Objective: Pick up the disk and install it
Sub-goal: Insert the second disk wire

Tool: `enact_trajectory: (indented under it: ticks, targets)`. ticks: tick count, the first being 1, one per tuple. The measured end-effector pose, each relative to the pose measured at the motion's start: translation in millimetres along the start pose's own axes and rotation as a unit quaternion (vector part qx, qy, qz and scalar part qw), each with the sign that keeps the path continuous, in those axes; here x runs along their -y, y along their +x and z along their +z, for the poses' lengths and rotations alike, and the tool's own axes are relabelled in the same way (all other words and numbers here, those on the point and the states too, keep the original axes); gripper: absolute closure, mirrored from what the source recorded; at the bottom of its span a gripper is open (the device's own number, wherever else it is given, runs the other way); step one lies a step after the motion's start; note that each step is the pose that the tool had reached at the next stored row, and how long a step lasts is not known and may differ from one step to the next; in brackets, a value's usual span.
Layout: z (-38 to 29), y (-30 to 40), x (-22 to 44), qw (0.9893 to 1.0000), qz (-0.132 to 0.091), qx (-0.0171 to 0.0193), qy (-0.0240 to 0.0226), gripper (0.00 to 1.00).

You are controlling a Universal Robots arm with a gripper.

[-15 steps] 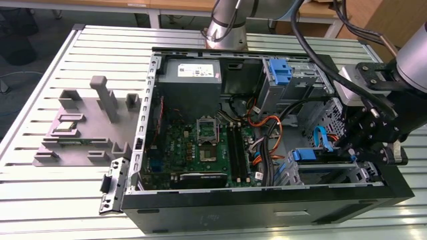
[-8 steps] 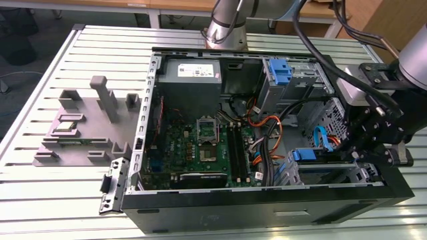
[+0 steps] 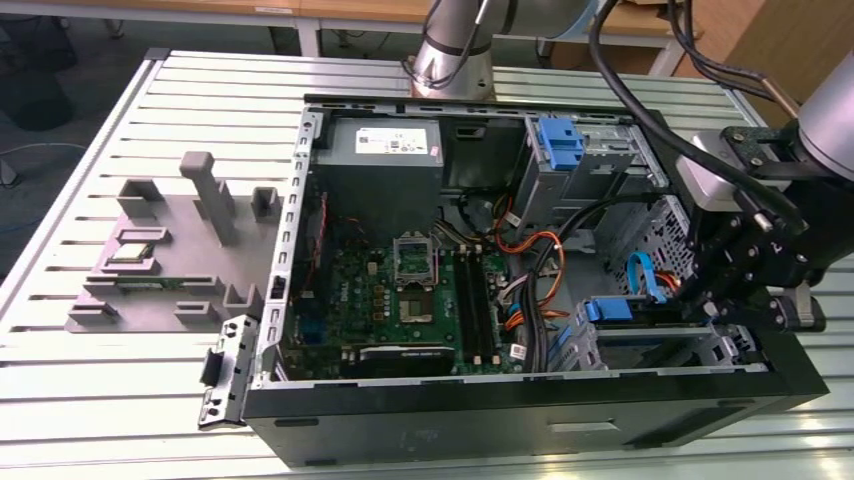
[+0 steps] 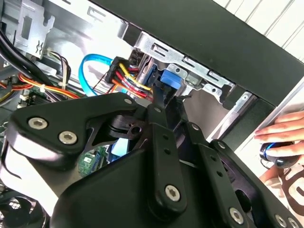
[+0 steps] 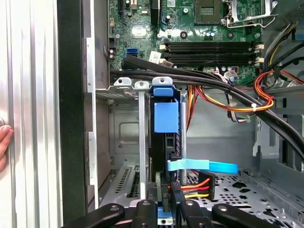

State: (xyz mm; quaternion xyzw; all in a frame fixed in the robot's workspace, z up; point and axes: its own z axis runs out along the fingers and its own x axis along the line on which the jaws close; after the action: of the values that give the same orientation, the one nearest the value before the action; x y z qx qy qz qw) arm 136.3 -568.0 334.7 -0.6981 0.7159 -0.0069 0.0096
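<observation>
The disk (image 5: 165,116) stands on edge in the metal drive cage (image 5: 124,124) at the corner of the open computer case, with its blue carrier rails showing. In the exterior view the disk (image 3: 618,310) lies low on that view's right side of the case, and my gripper (image 3: 717,298) hangs just beside it. In the first wrist view my gripper (image 5: 164,213) has its black fingers (image 5: 146,209) on either side of the disk's near end, shut on it. In the second wrist view the gripper (image 4: 159,103) reaches the disk's blue carrier (image 4: 172,78).
A blue data cable (image 5: 209,166) and red-yellow power wires (image 5: 197,186) run beside the disk's end. Thick black cables (image 5: 199,80) cross above the cage. The motherboard (image 3: 407,290), grey power-supply box (image 3: 384,140) and a bare blue bracket (image 3: 561,140) fill the case. A person's hand (image 4: 284,129) rests outside the case wall.
</observation>
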Motion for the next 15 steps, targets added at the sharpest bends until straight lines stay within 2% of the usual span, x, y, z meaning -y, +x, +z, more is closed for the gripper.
enact_trajectory:
  ticks: [3,12,14,15]
  targets:
    - [0.2,-0.3,0.1,1.0000,0.000,0.0018,-0.0001,0.75]
    - [0.2,-0.4,0.2,1.0000,0.000,0.0018,-0.0001,0.75]
    - [0.1,-0.4,0.2,1.0000,0.000,0.0017,-0.0001,0.76]
    - [0.2,-0.4,0.2,1.0000,0.000,0.0017,-0.0001,0.83]
